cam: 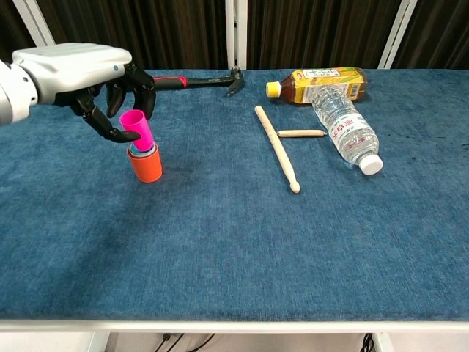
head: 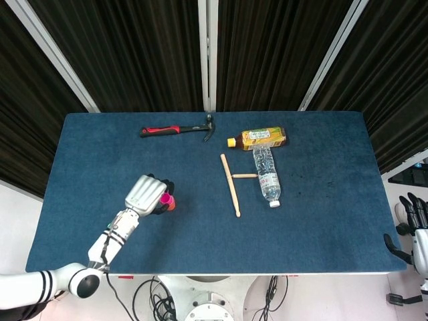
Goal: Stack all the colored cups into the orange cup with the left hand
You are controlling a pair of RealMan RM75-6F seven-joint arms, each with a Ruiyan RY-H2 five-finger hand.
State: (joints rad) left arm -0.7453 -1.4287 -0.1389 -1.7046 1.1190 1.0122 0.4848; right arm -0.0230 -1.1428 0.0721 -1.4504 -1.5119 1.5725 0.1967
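With my left hand (cam: 88,73) pinching the pink cup (cam: 137,130), its base entering the stack in the orange cup (cam: 146,166), I'd straighten it, press gently, then release.

Right hand (head: 416,224) cut by head view's edge, grip unclear. From above, left hand (head: 147,195) partly hides orange cup (cam: 146,166); pink cup (cam: 137,129) base sunk inside it.

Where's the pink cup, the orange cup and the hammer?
pink cup (cam: 138,129), chest view, on its side wall.
orange cup (cam: 147,168), chest view, on its outer wall.
hammer (cam: 170,81), chest view, on its red and black handle.
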